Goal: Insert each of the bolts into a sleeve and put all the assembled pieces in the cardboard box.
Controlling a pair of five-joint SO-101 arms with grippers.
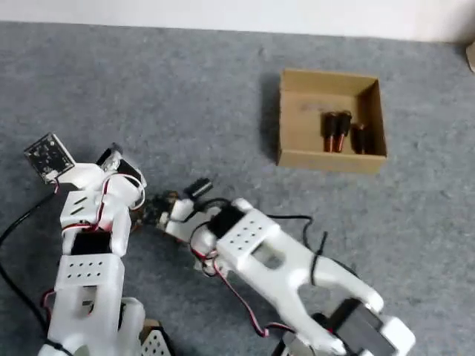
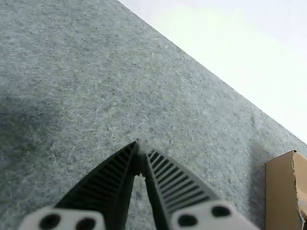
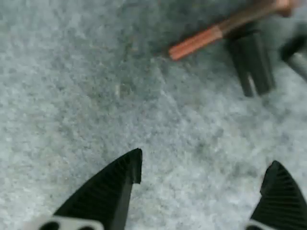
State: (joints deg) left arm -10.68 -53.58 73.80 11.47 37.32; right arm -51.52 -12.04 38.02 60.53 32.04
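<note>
The copper-coloured bolt (image 3: 216, 33) lies flat beside a black sleeve (image 3: 252, 62) on the grey surface (image 1: 185, 96), just ahead of the right end effector (image 3: 206, 160), whose jaws stand wide apart. The bolt's long axis slants nearly along their closing line, so a wrist turn seems needed. The left end effector (image 2: 140, 146) is pinched together, empty.
</note>
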